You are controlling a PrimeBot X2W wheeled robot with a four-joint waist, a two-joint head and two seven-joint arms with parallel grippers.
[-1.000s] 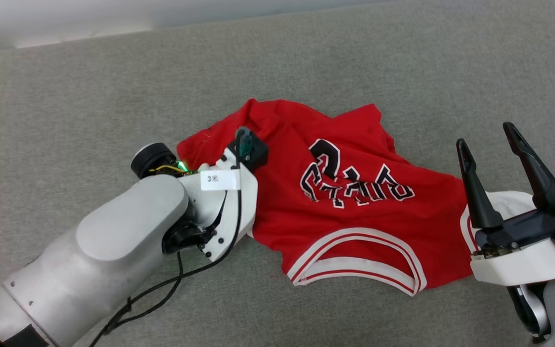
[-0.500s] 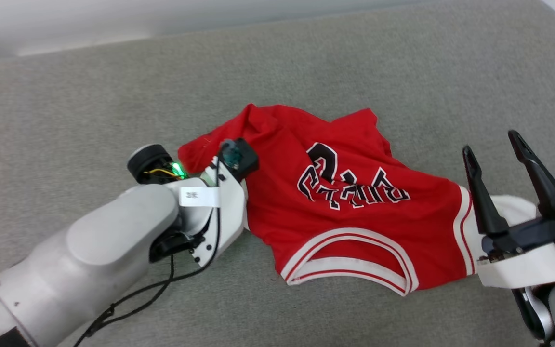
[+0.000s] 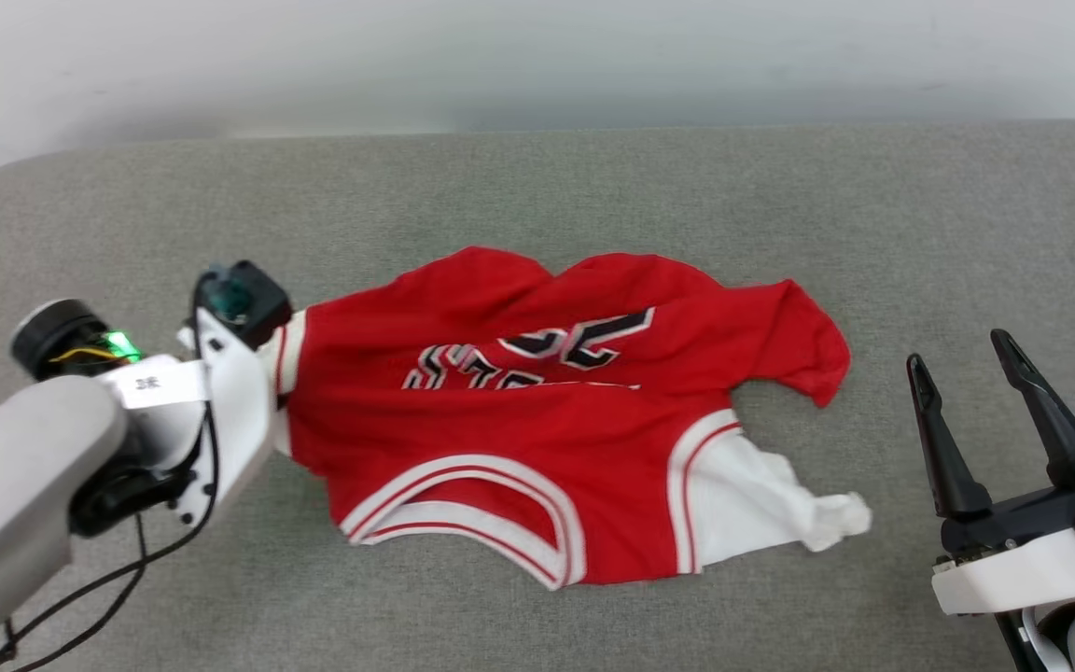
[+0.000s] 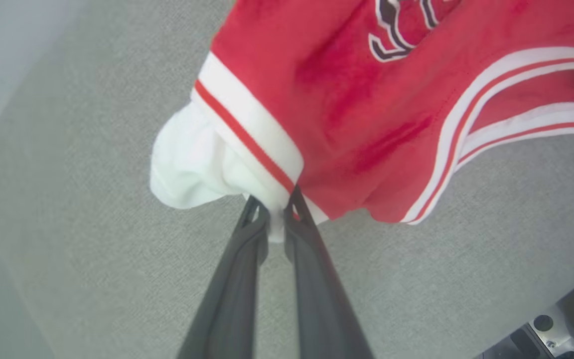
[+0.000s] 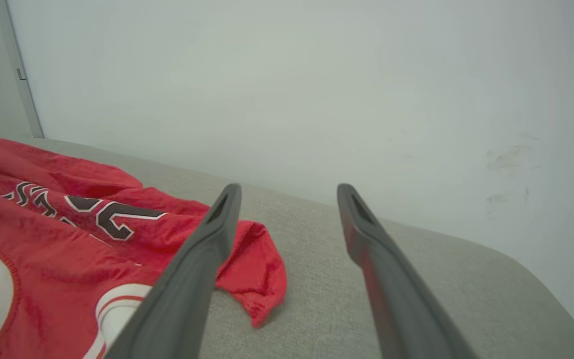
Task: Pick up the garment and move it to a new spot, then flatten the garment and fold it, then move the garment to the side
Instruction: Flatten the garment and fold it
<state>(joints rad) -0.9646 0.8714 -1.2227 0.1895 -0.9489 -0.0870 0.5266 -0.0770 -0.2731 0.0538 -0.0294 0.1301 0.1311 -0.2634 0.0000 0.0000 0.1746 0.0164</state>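
A grey padded surface (image 3: 537, 187) spans the scene, its far edge meeting a pale wall (image 3: 537, 56). The shirt (image 3: 519, 439) lies crumpled near the middle of the surface, a little left of centre. Its collar (image 3: 463, 504) faces the near side and its red body is bunched in folds toward the far side. The left arm (image 3: 24, 467) reaches in from the near left, its wrist against the shirt's left edge. The right arm's pale wrist (image 3: 1032, 574) sits at the near right. The left gripper (image 4: 277, 209) has its fingers drawn narrow, pinching cloth at the striped seam where the left sleeve (image 4: 192, 164) joins the red body. This white sleeve bulges out just beyond the fingertips. The right gripper (image 3: 957, 348) stands wide and holds nothing, its fingers pointing toward the far side, apart from the shirt and right of it. The right sleeve (image 3: 771, 504) trails toward the near right, twisted to a small knot at its end. A fold cuts across the black-and-white lettering (image 3: 537, 355) on the chest, hiding its lower part.
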